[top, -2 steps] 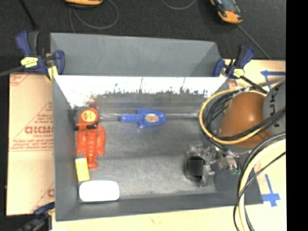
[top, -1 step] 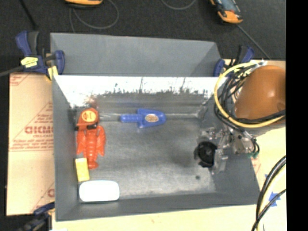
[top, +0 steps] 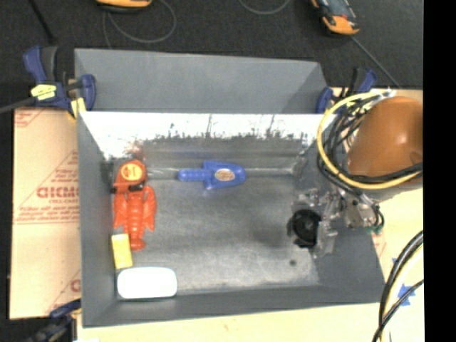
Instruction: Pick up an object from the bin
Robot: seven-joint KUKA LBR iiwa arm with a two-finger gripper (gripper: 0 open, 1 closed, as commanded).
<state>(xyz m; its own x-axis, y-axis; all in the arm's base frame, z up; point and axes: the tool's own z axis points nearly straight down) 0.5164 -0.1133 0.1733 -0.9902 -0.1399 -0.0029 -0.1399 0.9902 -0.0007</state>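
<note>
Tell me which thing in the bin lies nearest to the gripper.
The blue thing with an orange oval, by the back wall, is nearest the gripper; the orange toy, yellow block and white bar lie farther left.

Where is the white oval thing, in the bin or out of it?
In. The white oval thing lies flat on the floor of the bin, in the view's lower left corner, just below the yellow block.

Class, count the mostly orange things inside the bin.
2: a round gadget by the left wall, a lobster-like toy just below it. The arm may hide others.
</note>
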